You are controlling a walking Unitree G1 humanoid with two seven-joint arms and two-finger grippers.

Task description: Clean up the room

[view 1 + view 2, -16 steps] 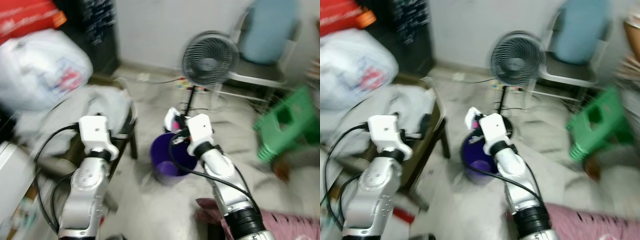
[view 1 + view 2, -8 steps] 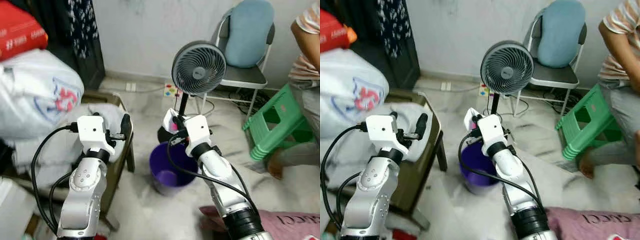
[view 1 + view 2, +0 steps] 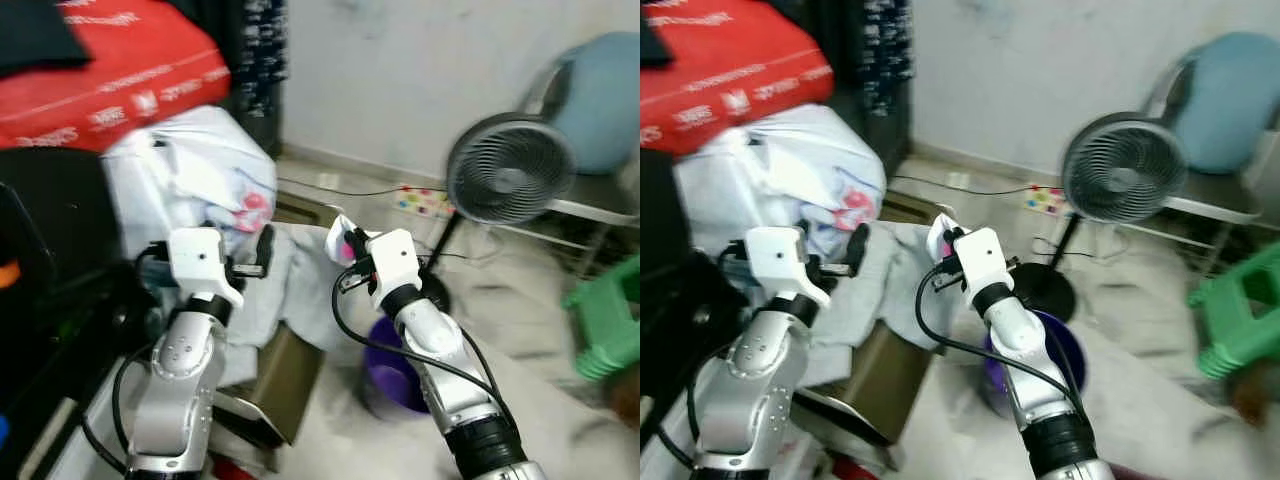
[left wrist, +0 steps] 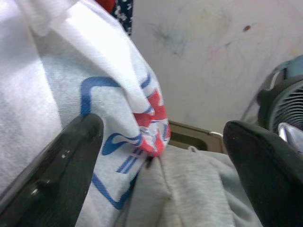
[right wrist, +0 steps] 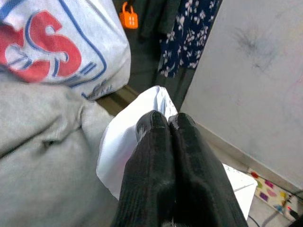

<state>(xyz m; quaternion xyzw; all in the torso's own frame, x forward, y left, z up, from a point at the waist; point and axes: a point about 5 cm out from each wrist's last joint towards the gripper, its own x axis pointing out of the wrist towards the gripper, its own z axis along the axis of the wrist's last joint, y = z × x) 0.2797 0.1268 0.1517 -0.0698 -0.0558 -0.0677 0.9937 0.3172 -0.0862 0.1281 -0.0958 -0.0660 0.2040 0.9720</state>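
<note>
Now, camera: the whole scene has swung since a second ago; the fan (image 3: 510, 168) sits further toward the robot's right and the red bag (image 3: 110, 70) fills the upper left. The head has turned; the things themselves need not have moved.
Meaning for task: judged, the robot is facing the heaped pile, with the purple bucket (image 3: 395, 382) low beneath the right arm.
Right hand (image 5: 163, 126): fingers pressed together, pinching a white paper wrapper (image 5: 128, 142); it matches the earlier frames, the scrap still held.
Wrapper position: at the fingertips, raised above the grey cloth (image 3: 290, 290), up and away from the bucket.
Left hand (image 4: 161, 142): fingers spread wide, holding nothing.
Left hand position: pointed at the white printed plastic bag (image 4: 57, 94), close above the grey cloth.
Worktop: brown stool (image 3: 285, 370) under the cloth.
</note>
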